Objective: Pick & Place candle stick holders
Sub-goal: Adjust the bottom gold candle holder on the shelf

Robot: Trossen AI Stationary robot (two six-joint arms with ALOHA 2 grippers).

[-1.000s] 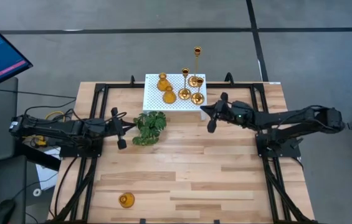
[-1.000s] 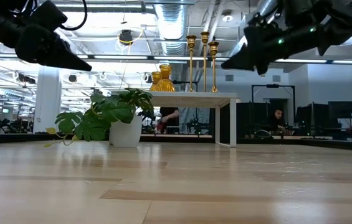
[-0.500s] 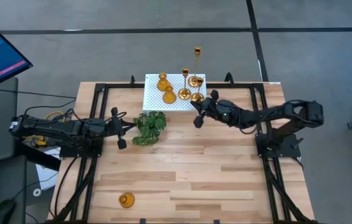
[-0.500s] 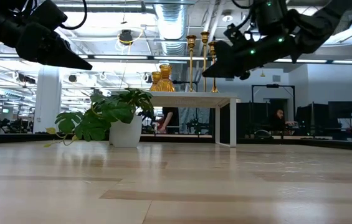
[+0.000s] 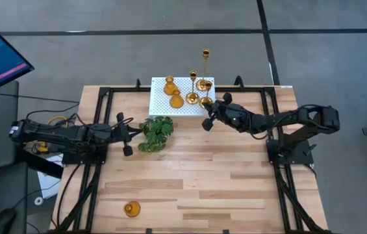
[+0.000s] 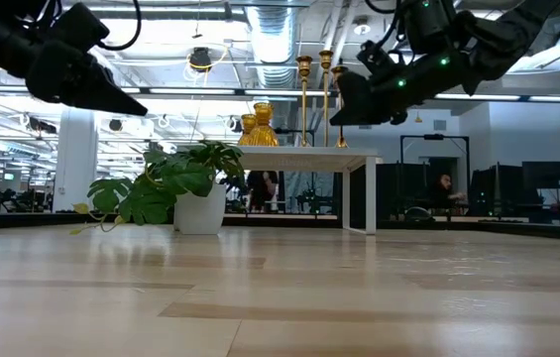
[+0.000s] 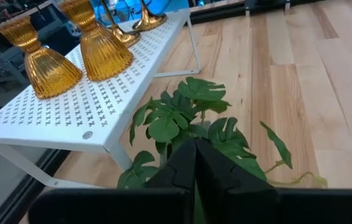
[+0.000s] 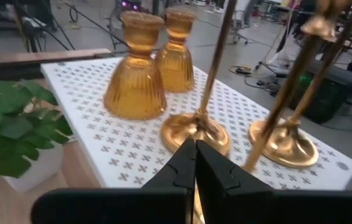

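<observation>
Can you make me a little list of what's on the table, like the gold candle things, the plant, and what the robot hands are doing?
platform: white perforated platform at the table's far edge
on platform: two squat amber holders, three tall gold holders
stray holder: one amber holder alone near the table's front-left
plant: green plant beside the platform
left end effector: shut, empty, next to the plant
right end effector: shut, empty, by the tall holders

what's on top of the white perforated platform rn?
On the white platform: two squat amber holders and tall gold stemmed holders. A third stem's base is partly covered by the right claw from above.
</observation>
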